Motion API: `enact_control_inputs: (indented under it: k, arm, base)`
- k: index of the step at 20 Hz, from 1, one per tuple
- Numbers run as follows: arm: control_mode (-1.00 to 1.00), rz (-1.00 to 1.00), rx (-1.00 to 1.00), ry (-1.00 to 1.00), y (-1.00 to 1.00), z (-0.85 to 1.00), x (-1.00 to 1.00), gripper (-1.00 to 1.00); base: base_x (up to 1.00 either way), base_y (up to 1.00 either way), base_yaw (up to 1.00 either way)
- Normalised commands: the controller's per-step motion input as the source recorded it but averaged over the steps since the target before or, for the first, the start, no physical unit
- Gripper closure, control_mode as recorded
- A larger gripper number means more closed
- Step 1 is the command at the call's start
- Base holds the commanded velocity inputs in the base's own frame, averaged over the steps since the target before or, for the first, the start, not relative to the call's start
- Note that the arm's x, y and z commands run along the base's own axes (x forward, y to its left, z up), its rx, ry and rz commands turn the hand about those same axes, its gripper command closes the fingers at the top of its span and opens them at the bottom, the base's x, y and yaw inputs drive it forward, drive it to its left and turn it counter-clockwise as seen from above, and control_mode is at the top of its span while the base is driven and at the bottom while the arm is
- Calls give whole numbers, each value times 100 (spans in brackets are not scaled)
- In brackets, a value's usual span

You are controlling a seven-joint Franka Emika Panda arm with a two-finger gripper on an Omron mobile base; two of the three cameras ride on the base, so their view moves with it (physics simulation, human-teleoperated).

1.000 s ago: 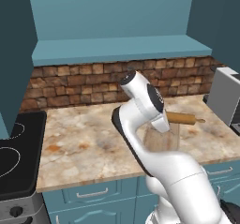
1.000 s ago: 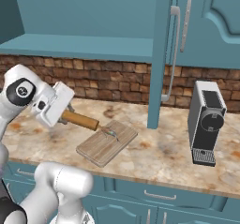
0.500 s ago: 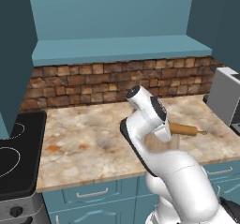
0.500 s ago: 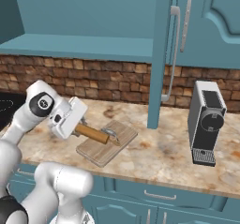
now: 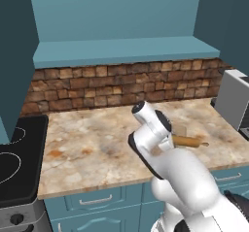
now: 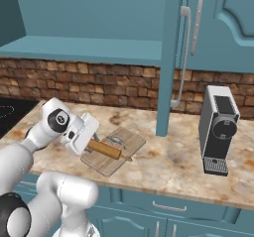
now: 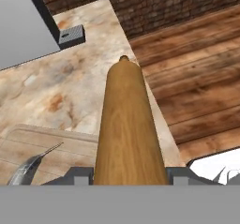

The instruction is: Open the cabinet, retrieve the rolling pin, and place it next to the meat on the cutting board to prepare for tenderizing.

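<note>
From the left base view, the cabinet (image 5: 121,17) stands open, its shelf bare, so the opening and the fetching look finished. The arm reaches low over the desk (image 5: 92,139), and the rolling pin (image 5: 188,140) sticks out from behind the wrist toward the right, level and close above the marble. The jaws themselves are hidden behind the arm here.

In the right base view, the gripper (image 6: 88,141) holds one end of the rolling pin (image 6: 106,149), which lies slanted over the near half of the cutting board (image 6: 115,150). Whether it already touches the wood or hangs just above it I cannot tell. The meat (image 6: 114,140) is a small grey sliver on the far part of the board, just beside the pin. The open cabinet door (image 6: 171,57) hangs at the board's right, and a coffee machine (image 6: 219,128) stands farther right.

In the hand view, the rolling pin (image 7: 129,129) runs straight out from between the jaws, which are spread wide around its barrel. The meat (image 7: 29,168) shows at lower left on the cutting board (image 7: 51,148).

By my judgement the task is nearly done: what is left is to settle the pin on the board by the meat and let go.
</note>
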Motion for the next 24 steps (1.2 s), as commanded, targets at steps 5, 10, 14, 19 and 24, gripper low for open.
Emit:
enact_control_inputs:
  k: [5, 10, 14, 19, 24]
  arm:
    - [-100, 0, 0, 0, 0, -41, 32, 100]
    - [-100, 0, 0, 1, 0, -39, 30, 100]
    - [-100, 0, 0, 0, 0, -23, 22, 100]
    - [-100, 0, 0, 0, 0, -19, 25, 100]
    - [-100, 0, 0, 0, 0, -22, 21, 100]
  base:
    - [0, 0, 0]
    - [0, 0, 0]
    - [0, 0, 0]
    - [0, 0, 0]
    - [0, 0, 0]
